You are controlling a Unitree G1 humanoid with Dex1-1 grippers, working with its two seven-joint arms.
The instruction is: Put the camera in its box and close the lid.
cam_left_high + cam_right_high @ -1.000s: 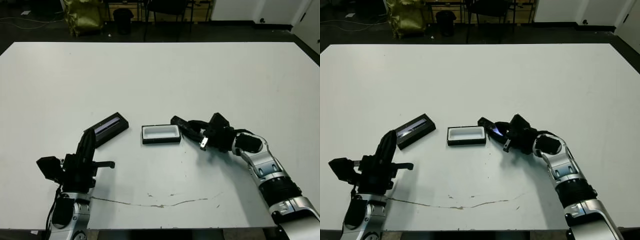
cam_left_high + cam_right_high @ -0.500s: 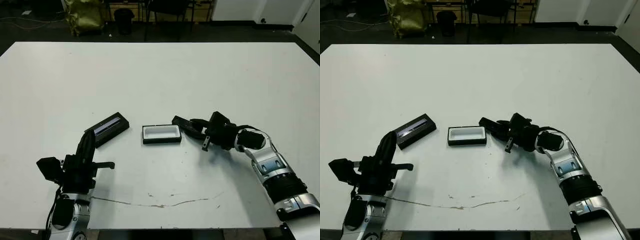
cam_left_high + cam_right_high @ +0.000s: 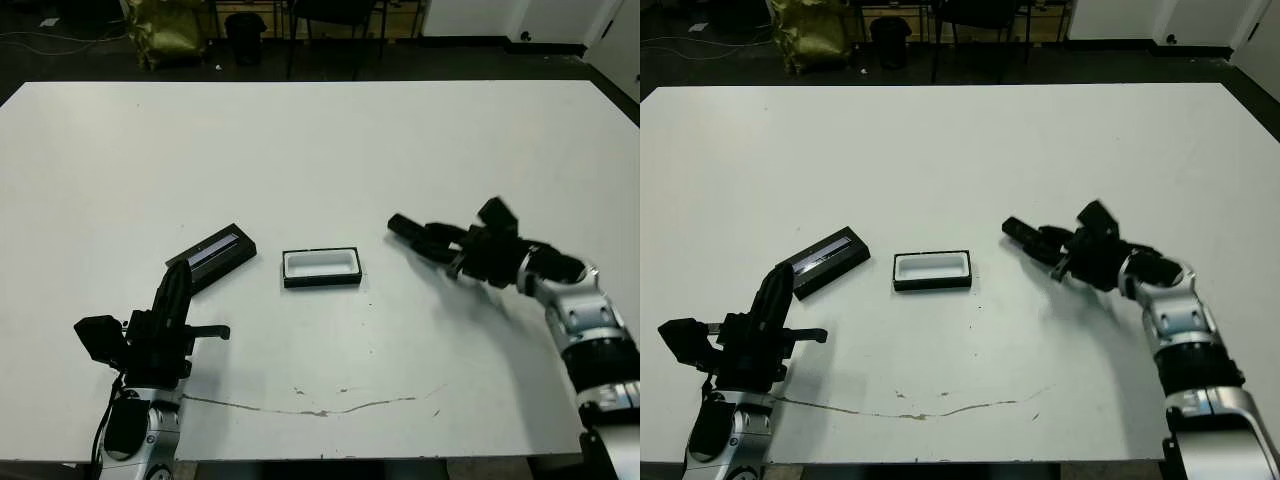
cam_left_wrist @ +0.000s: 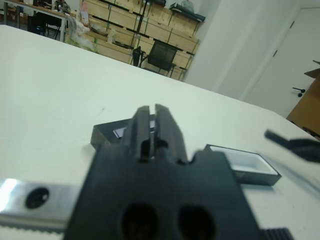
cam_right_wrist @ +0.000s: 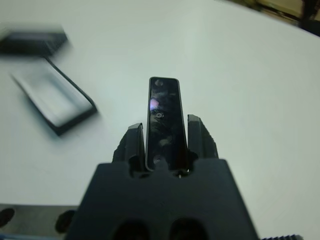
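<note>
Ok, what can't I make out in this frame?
- Camera: rear end hidden inside the right tool, right wrist view.
- Box and lid: motion-blurred, right wrist view.
- Lid: mostly hidden behind the left tool, left wrist view.
- Lid's stripe: too small for detail, eye views.

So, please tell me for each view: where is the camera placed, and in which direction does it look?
Left and right eye views: on the head, looking down at the table; both arms show.
Left wrist view: along the left gripper, towards the lid and box.
Right wrist view: along the right gripper holding the camera.
The box shows in all views.
</note>
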